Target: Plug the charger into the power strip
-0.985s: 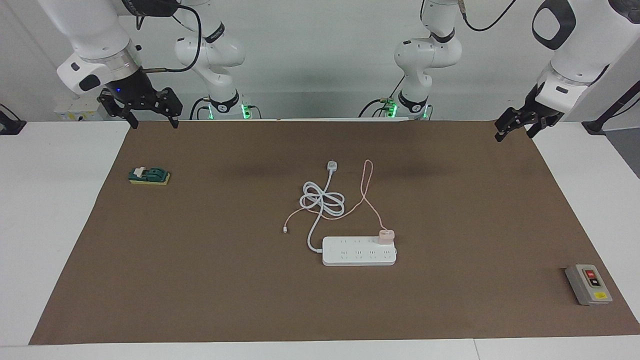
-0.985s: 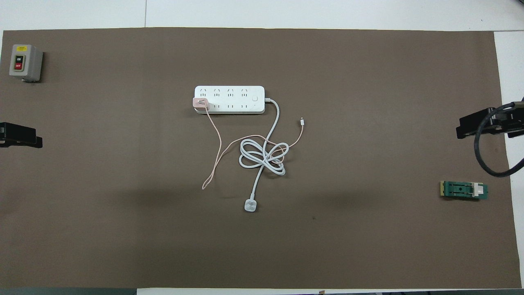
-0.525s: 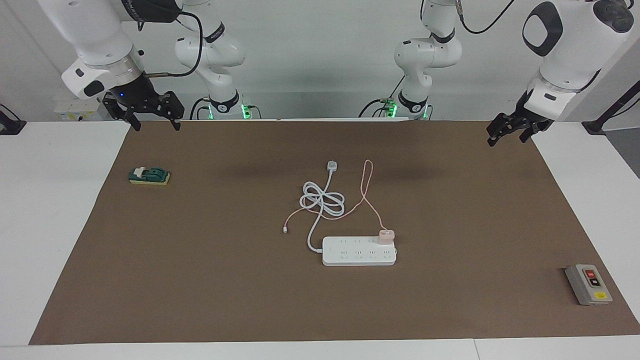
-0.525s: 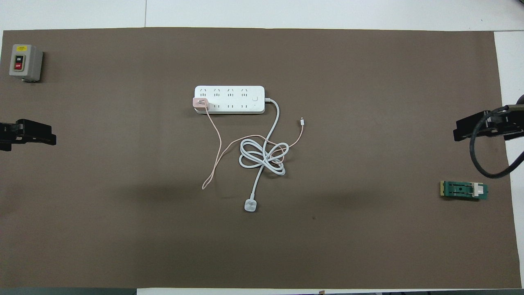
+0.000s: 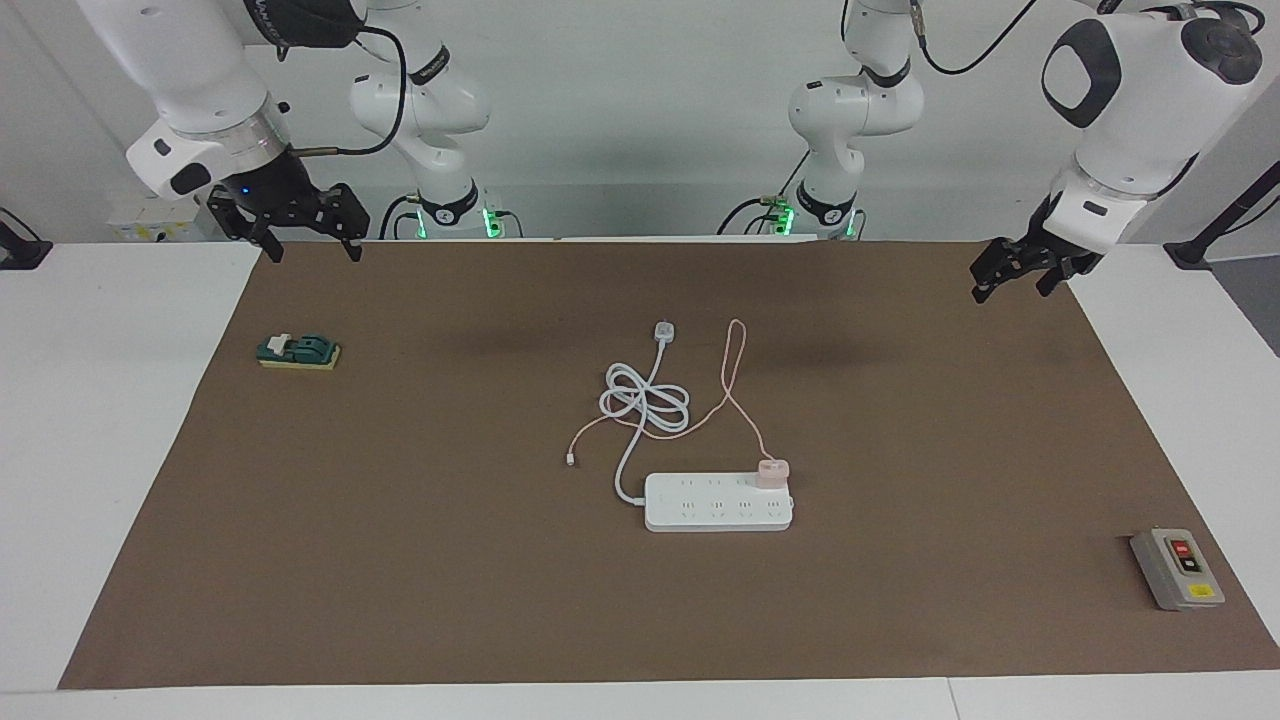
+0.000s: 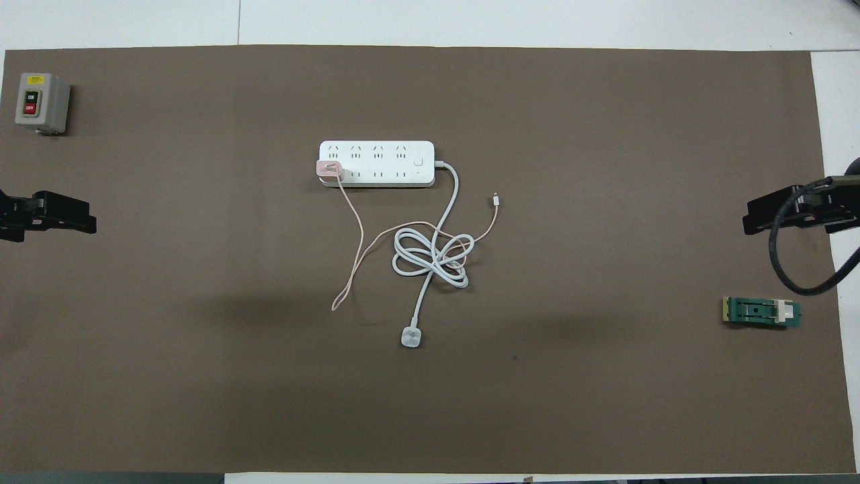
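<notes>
Already your charger (image 5: 772,471) sits on the power strip (image 5: 718,503), apparently plugged in; hence right gripper (image 5: 299,240) hangs spread and empty, left gripper (image 5: 1012,279) likewise.

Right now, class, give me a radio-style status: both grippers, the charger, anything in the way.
Left gripper and right gripper open, empty, up over the mat's ends. Charger sits on the power strip, end socket. Nothing in the way.

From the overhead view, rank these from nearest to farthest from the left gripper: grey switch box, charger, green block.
Measured from the left gripper, up in the air at its end of the mat:
1. Grey switch box, same end.
2. Charger, on the power strip, mid-table.
3. Green block, right arm's end.
</notes>
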`<action>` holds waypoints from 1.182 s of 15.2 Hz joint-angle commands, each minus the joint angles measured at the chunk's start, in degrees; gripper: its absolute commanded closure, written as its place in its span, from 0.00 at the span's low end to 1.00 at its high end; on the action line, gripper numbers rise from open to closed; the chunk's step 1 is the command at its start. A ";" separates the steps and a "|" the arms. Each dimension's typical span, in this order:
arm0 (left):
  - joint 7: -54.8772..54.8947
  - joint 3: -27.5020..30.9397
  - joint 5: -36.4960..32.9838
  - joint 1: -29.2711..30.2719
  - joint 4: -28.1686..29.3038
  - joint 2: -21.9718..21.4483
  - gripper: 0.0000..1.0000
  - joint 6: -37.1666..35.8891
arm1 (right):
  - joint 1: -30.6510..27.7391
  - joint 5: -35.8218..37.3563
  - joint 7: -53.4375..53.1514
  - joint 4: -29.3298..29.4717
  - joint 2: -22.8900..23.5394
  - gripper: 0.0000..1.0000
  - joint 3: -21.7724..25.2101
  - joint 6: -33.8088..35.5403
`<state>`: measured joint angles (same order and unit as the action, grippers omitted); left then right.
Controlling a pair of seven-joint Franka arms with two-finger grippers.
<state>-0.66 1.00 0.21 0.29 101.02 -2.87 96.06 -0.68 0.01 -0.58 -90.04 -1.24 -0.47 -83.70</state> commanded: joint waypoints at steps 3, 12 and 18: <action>1.19 -0.39 0.67 -0.12 -0.74 0.06 0.00 1.41 | -1.16 1.04 1.38 -2.86 -2.10 0.00 -0.76 -1.91; 1.01 -0.39 0.14 -0.12 -2.85 0.32 0.00 -1.76 | -1.16 1.04 1.38 -2.86 -2.10 0.00 -0.76 -1.82; 1.54 -0.39 0.67 -0.12 -3.11 0.15 0.00 -3.16 | -1.16 1.04 1.38 -2.86 -2.10 0.00 -0.76 -1.82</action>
<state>-0.23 0.48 0.31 0.26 99.13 -2.88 94.56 -0.69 0.01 -0.59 -90.81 -1.72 -0.47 -84.01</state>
